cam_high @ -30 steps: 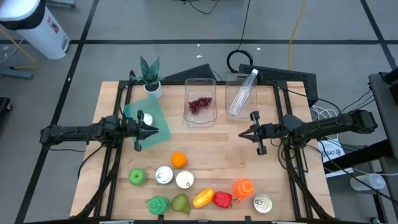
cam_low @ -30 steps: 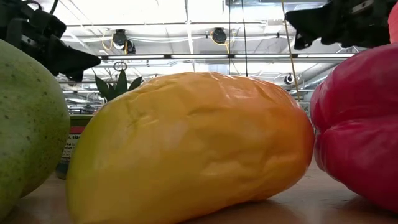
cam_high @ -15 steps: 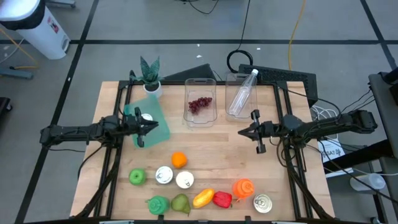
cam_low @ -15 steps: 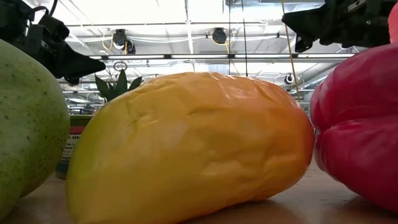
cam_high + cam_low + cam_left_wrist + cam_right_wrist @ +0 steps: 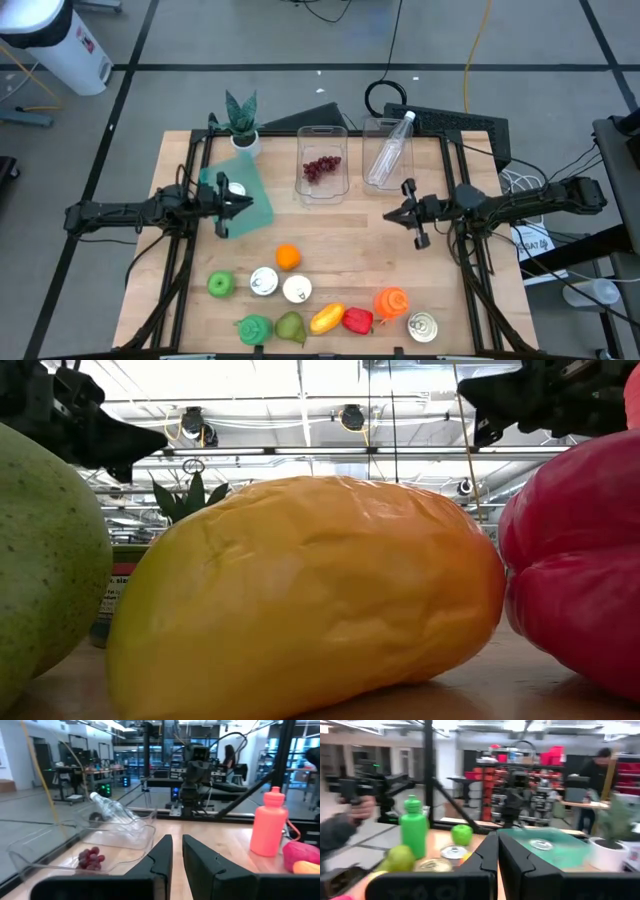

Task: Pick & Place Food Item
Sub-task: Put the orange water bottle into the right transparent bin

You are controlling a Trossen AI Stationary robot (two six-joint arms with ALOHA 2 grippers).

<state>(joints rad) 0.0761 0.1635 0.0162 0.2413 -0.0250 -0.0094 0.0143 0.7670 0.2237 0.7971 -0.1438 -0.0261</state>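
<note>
No writing, label, brand or number is legible anywhere.

My left gripper [image 5: 238, 204] hangs over the table's [image 5: 350, 240] left half, my right gripper [image 5: 392, 214] over its right half, facing each other. Behind them sit 2 trays: grapes [image 5: 321, 167] lie in the left one [image 5: 322, 188], a bottle [image 5: 391, 148] in the right one [image 5: 368, 128]. A potted plant [image 5: 241, 120] stands at the back left. Along the front edge lie a pear [image 5: 290, 327], a mango [image 5: 327, 319] and a bell pepper [image 5: 357, 321], left to right.

Orange [image 5: 288, 257] mid-table; grapes [image 5: 321, 167], seemingly, in clear tray [image 5: 322, 192].
</note>
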